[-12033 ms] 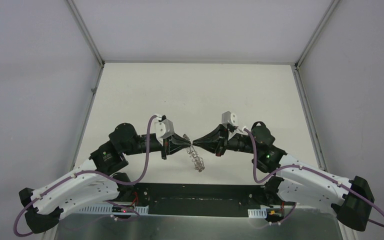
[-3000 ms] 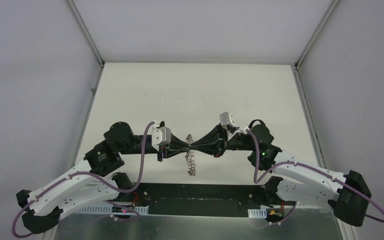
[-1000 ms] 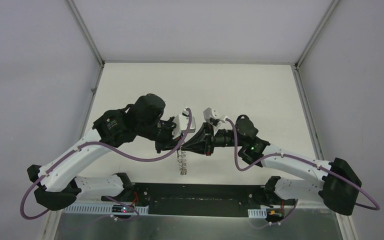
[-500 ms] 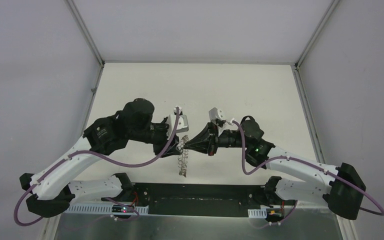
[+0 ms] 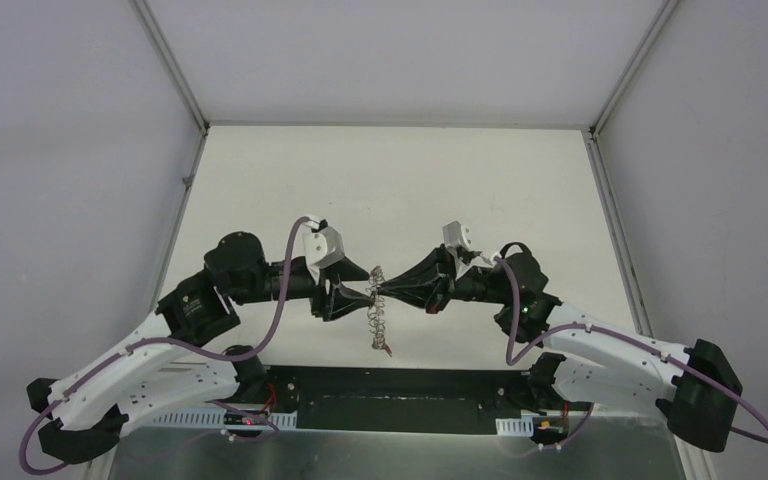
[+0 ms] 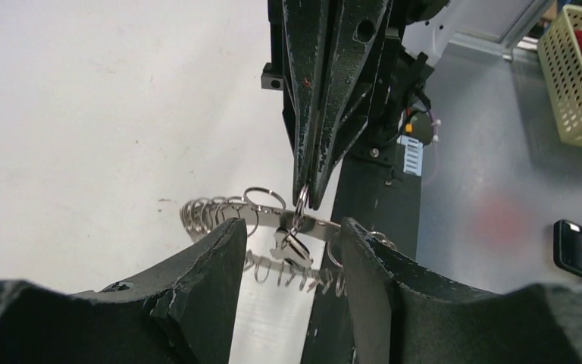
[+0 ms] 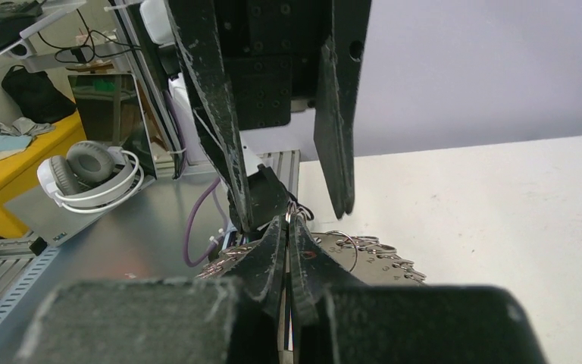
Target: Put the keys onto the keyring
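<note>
Right pincer [image 6: 308, 199], pressed together, pinches the silvery-grey, loop-fringed metal keyring [image 6: 216, 210], which hangs beneath its tips; a small silver key [image 6: 288, 244] dangles just below. Left pincer [image 6: 292, 236] is spread, close beside the ring.

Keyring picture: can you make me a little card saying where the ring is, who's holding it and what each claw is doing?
keyring: up in the air above the table, hanging down
held by: right gripper, pinching one small wire loop on it
right gripper jaws: shut
left gripper: open, tips close to the ring, not clamping it
small silver key: dangles just under the right gripper's tips
key threaded on the ring: cannot tell
</note>
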### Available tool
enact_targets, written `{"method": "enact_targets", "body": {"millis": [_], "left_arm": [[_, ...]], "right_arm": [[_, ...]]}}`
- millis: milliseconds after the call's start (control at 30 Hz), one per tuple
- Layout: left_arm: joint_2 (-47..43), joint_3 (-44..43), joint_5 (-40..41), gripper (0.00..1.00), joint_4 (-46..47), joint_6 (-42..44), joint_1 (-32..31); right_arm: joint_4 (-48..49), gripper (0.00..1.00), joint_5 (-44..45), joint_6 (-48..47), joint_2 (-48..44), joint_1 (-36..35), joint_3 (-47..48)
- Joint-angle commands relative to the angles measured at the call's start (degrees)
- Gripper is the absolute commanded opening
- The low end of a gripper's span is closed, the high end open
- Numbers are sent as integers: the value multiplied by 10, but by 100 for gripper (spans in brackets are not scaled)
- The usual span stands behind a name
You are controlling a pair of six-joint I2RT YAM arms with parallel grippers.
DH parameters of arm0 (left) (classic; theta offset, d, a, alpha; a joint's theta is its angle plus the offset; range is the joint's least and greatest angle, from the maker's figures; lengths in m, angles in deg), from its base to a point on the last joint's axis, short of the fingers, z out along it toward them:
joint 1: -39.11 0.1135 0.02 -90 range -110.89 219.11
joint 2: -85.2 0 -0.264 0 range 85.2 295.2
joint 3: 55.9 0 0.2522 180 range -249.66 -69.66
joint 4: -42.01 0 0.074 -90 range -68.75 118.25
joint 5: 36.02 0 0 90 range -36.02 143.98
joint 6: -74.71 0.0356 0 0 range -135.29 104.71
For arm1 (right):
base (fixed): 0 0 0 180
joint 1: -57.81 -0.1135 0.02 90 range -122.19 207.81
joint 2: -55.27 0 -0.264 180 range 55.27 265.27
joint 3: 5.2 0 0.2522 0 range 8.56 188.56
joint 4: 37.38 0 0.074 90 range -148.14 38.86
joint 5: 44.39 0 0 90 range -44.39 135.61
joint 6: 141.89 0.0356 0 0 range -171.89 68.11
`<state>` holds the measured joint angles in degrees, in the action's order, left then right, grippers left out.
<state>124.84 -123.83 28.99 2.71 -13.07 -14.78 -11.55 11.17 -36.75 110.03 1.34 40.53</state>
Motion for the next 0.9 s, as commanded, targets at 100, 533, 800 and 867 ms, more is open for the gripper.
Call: {"method": "enact_targets", "body": {"millis": [100, 533, 800, 867], "left_arm": [[0, 38, -25, 47, 168, -38, 4], [-10, 37, -39, 27, 158, -35, 3], [-32, 30, -25, 36, 123, -18, 3], [-32, 27, -24, 33, 111, -7, 3]], "right_arm": [[102, 0, -5, 14, -3, -3, 3], [104, 0, 9, 13, -8, -3, -3], [104, 0, 9, 13, -7, -2, -2], [104, 0, 10, 13, -7, -2, -2]]}}
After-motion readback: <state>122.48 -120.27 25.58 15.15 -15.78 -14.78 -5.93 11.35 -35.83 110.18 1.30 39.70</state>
